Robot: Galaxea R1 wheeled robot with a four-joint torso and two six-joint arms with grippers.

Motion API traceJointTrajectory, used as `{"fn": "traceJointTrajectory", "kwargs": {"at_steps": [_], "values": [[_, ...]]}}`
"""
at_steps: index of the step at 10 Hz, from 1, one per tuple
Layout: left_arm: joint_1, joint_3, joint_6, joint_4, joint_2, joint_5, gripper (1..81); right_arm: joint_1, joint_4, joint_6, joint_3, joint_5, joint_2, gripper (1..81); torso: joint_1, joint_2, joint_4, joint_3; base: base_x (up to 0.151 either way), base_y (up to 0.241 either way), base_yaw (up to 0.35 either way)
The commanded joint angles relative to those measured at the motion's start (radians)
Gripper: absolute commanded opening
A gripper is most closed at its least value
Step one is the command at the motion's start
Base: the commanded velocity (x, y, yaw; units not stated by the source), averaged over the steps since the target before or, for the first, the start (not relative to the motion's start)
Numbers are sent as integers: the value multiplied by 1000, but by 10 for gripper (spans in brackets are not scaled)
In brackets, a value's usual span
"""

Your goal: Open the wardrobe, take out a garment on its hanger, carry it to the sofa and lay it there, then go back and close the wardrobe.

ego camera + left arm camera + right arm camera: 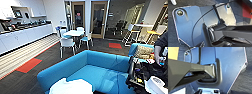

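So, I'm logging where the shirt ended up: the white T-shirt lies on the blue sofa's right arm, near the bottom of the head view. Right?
Not quite. The white T-shirt lies on the blue sofa's left arm, as the head view shows it, near the bottom of that view.

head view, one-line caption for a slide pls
White garment lying on the arm end of the blue sofa, white chairs and table behind.

Wrist plate [189, 25]: dark blue-grey, white-edged, round corner fittings, thin black cable [199, 20] across; jointed bar [186, 70] grey.
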Motion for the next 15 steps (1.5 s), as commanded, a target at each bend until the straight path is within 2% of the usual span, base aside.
{"fn": "traceJointTrajectory", "kwargs": {"at_steps": [1, 3, 15], "values": [[-24, 1, 2, 10, 0, 35, 811, 16, -5, 1, -1, -47, 1, 811, 0, 0, 0, 0, -81, 0, 0], [-24, 0, 2, 10, 1, 35, 811, 18, -5, 1, -1, -49, 1, 811, 0, 0, 0, 0, -76, 0, 0], [-24, 1, 2, 0, -8, 27, 811, 12, -3, 1, -1, -47, 0, 811, 0, -1, 0, 0, 0, 0, 0]]}}
